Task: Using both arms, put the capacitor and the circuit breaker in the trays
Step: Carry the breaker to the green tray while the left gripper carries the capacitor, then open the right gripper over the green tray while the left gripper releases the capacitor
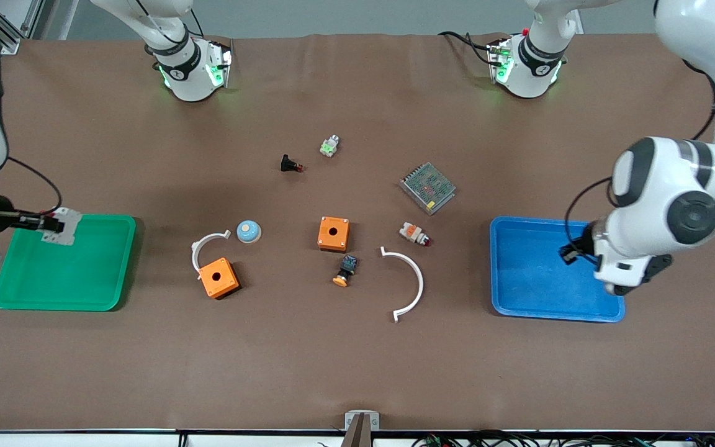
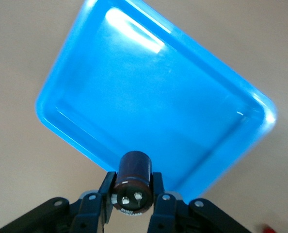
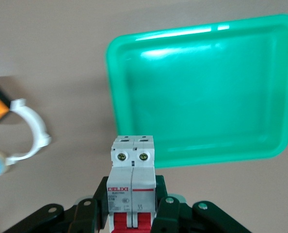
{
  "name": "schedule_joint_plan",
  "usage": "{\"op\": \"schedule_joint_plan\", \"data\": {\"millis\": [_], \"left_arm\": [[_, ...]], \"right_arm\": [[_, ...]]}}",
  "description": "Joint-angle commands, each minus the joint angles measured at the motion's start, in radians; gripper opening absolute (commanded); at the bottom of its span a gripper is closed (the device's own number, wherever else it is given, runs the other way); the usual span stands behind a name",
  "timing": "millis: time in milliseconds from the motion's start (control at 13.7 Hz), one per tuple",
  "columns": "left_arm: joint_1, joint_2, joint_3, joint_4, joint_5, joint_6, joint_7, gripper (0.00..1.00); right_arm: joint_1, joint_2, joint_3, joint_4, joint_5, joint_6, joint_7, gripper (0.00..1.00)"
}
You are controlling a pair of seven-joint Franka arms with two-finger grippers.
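Note:
My left gripper (image 1: pixel 571 253) hangs over the blue tray (image 1: pixel 537 279), at the rim on the left arm's end of the table. In the left wrist view it (image 2: pixel 132 194) is shut on the capacitor (image 2: pixel 133 182), a small dark cylinder with two pale terminals, above the tray's rim (image 2: pixel 76 131). My right gripper (image 1: pixel 47 225) holds the white-grey circuit breaker (image 1: pixel 62 226) over the rim of the green tray (image 1: pixel 66 298). In the right wrist view it (image 3: pixel 132 208) is shut on the breaker (image 3: pixel 132 179), red levers toward the wrist, just outside the tray (image 3: pixel 207 97).
Between the trays lie two orange boxes (image 1: pixel 334 233) (image 1: pixel 219 277), two white arcs (image 1: pixel 404 282) (image 1: pixel 205 245), a blue dome (image 1: pixel 249 231), a black push-button (image 1: pixel 291 164), a white-and-orange button (image 1: pixel 414 234), an orange-tipped button (image 1: pixel 346 270), a meshed grey box (image 1: pixel 427 187) and a green-white part (image 1: pixel 330 146).

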Motion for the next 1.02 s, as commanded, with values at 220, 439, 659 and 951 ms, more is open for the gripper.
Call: {"op": "schedule_joint_plan", "data": {"millis": [220, 439, 659, 951], "left_arm": [[0.161, 0.116, -0.015, -0.027, -0.011, 0.135, 0.156, 0.00], [0.178, 0.180, -0.012, -0.041, -0.007, 0.251, 0.167, 0.00], [0.189, 0.232, -0.012, -0.033, 0.001, 0.324, 0.175, 0.00], [0.190, 0.249, -0.011, -0.030, 0.001, 0.327, 0.176, 0.06]], "right_arm": [[-0.122, 0.248, 0.024, 0.107, -0.025, 0.169, -0.206, 0.23], [-0.119, 0.322, 0.025, 0.161, -0.099, 0.176, -0.201, 0.23], [-0.122, 0.356, 0.025, 0.163, -0.091, 0.234, -0.181, 0.23], [-0.136, 0.367, 0.025, 0.155, -0.062, 0.278, -0.108, 0.25]]}}
